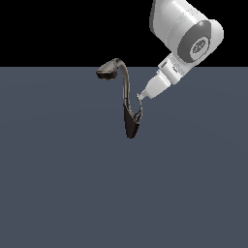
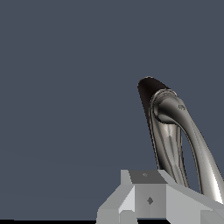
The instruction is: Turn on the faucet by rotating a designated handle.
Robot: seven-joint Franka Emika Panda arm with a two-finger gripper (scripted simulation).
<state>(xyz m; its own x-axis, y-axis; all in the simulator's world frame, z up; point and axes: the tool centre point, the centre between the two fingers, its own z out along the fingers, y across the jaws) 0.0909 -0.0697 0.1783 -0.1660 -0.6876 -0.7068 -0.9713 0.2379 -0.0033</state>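
Note:
The dark metallic faucet [image 1: 130,123] stands on the grey floor, its tapered black base at the bottom. Its thin neck [image 1: 126,82] arches up to a flattened spray head [image 1: 106,72] on the exterior view's left. The handle [image 1: 139,114], a thin curved silvery lever, sticks out of the body on the exterior view's right. My gripper [image 1: 141,97] comes down from the upper right, shut and holding nothing, its tip right beside the handle's upper end. In the wrist view the grey fingers [image 2: 148,194] sit just in front of the handle [image 2: 168,148], with the neck [image 2: 204,164] beside it.
The flat blue-grey floor [image 1: 58,184] stretches all around the faucet. My white arm [image 1: 186,31] reaches in from the exterior view's upper right. Nothing else stands in view.

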